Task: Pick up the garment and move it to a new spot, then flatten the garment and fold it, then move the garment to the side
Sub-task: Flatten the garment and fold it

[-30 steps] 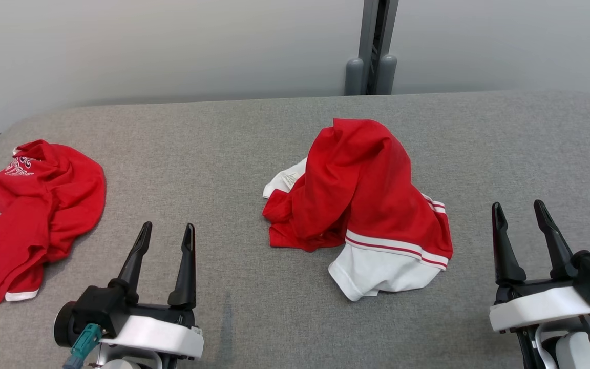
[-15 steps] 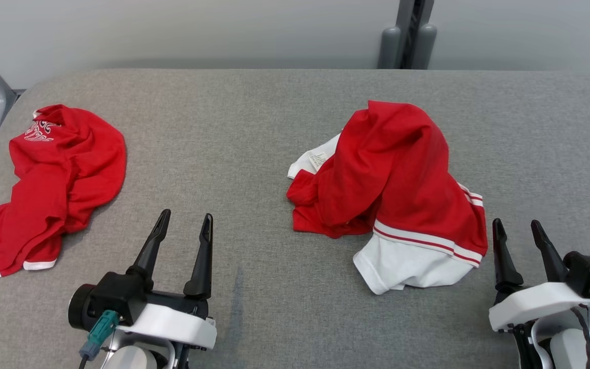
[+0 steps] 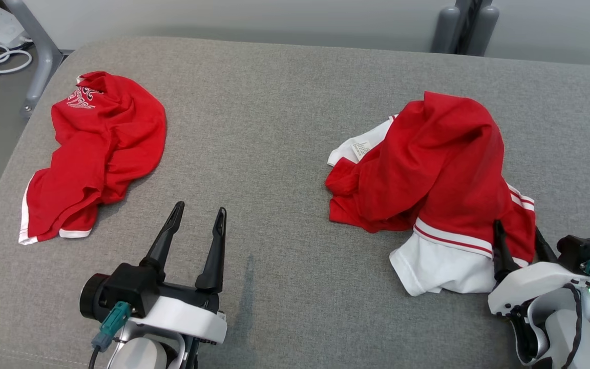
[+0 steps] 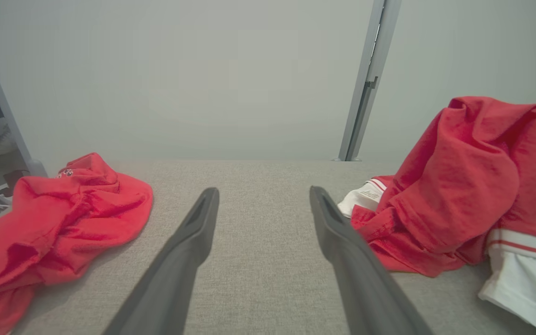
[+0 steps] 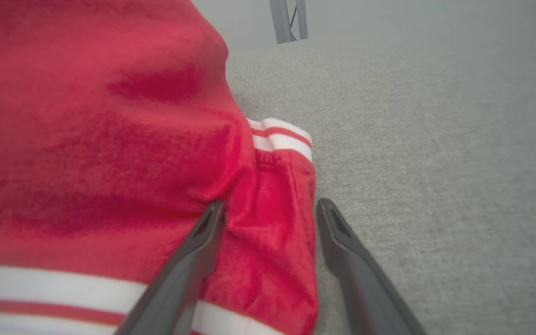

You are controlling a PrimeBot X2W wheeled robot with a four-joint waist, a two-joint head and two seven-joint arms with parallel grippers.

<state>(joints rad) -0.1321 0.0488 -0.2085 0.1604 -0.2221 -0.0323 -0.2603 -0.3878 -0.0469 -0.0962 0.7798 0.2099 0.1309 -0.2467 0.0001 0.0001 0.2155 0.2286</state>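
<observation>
Nearest the robot, the left gripper (image 3: 200, 207) hung over the grey fabric-covered table (image 3: 274, 128), its two long dark fingers spread and holding nothing. The right gripper (image 3: 517, 227) was spread wide too, at the near right edge of the crumpled red-and-white garment with striped bands (image 3: 428, 164). A red fold lay between its fingers, not pinched. That garment sat heaped on the table's right part, white portion nearest. Well apart at the left lay a rumpled red garment with white lettering (image 3: 100, 133). Beyond the far edge stood a grey metal post (image 3: 461, 23).
</observation>
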